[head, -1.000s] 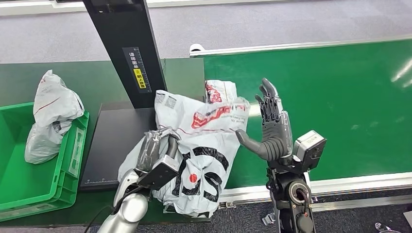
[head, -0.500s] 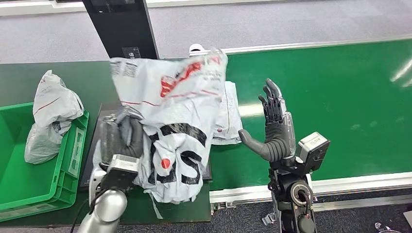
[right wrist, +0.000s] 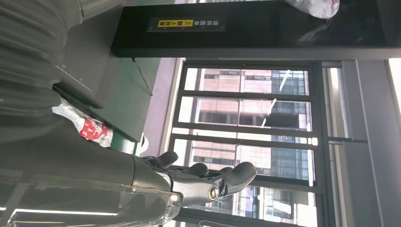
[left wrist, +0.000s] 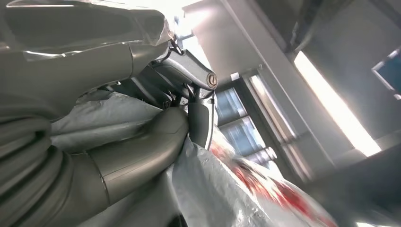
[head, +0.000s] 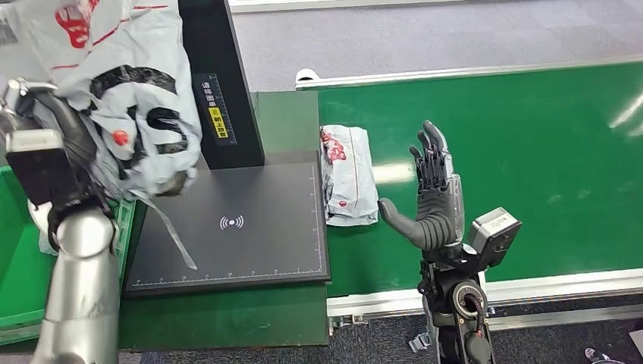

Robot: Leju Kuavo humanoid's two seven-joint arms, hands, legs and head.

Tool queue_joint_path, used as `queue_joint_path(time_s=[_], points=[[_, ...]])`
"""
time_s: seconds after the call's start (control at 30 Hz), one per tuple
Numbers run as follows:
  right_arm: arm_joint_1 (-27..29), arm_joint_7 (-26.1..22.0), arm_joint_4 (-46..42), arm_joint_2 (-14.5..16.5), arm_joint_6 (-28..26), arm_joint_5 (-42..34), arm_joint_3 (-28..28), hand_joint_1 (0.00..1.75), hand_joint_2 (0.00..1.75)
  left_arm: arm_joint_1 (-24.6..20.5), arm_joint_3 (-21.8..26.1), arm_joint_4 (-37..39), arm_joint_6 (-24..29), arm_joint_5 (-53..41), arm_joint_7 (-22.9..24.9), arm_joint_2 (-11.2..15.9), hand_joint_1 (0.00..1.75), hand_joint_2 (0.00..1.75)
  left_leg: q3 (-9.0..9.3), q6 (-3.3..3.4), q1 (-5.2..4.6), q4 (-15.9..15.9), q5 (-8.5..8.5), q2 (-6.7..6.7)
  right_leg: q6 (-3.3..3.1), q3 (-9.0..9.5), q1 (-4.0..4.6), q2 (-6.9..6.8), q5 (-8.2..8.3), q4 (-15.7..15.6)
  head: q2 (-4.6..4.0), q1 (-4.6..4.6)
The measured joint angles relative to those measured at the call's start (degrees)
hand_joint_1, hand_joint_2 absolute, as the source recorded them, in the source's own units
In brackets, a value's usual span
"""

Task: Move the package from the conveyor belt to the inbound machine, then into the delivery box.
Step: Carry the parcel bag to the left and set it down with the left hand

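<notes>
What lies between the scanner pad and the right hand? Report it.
In the head view, a small grey package lies flat on the green belt between the black scanner pad and the open right hand, beside the pad's edge.

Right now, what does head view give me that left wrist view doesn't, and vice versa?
Head view alone: the black scan pad, a second package on the green conveyor belt, the green delivery box, and the right hand, empty. Left wrist alone: close-up of fingers pressed into the plastic. Both: the left hand gripping the grey package, lifted.
</notes>
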Motion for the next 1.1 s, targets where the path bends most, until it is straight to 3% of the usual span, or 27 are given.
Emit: queue_joint_path(time_s=[0.13, 0.27, 0.47, 0.7, 0.9, 1.1], points=[[0.5, 0.0, 0.3, -0.8, -0.4, -0.6, 0.3, 0.0, 1.75, -8.2, 8.0, 11.8, 0.5, 3.7, -2.6, 7.0, 1.75, 1.75, 0.01, -0.04, 0.01, 0.0, 0.0, 0.31, -0.08, -0.19, 0.01, 0.3, 0.05, 0.1, 0.0, -0.01], [0.9, 0.0, 0.5, -1.2, -0.6, -0.6, 0.5, 0.0, 1.75, -11.9, 13.2, 19.7, 0.7, 5.5, -4.9, 11.6, 1.75, 1.75, -0.06, -0.05, 0.01, 0.0, -0.01, 0.27, -0.08, -0.27, 0.02, 0.29, 0.02, 0.1, 0.0, -0.01], [0.9, 0.3, 0.7, -1.2, -0.7, -0.6, 0.8, 0.0, 1.75, -12.9, 15.9, 24.9, 1.8, 6.4, -3.8, 14.3, 1.75, 1.75, -0.17, -0.05, -0.01, 0.0, -0.01, 0.23, -0.07, -0.28, -0.01, 0.25, 0.03, 0.1, 0.0, 0.03], [1.7, 0.9, 0.6, -1.3, -0.7, -0.6, 0.8, 0.0, 1.75, -13.4, 20.2, 37.8, 1.9, 10.0, -6.6, 19.1, 1.75, 1.75, -0.17, -0.07, 0.03, 0.0, 0.0, 0.25, -0.09, -0.36, 0.03, 0.26, 0.02, 0.1, 0.0, 0.0], [2.7, 1.5, 0.5, -1.6, -1.0, -0.4, 0.7, 0.0, 1.75, -11.0, 23.8, 43.8, 1.2, 12.9, -8.7, 20.0, 1.75, 1.75, -0.19, -0.07, 0.02, 0.0, 0.0, 0.25, -0.09, -0.37, 0.02, 0.26, 0.02, 0.1, 0.0, 0.03], [4.0, 1.7, 0.3, -2.0, -1.7, -0.3, 0.6, 0.0, 1.75, -7.2, 26.3, 42.9, -1.7, 16.5, -10.2, 19.6, 1.75, 1.75, -0.2, -0.08, 0.0, 0.0, -0.02, 0.27, -0.09, -0.39, 0.0, 0.27, 0.02, 0.1, 0.0, 0.02]])
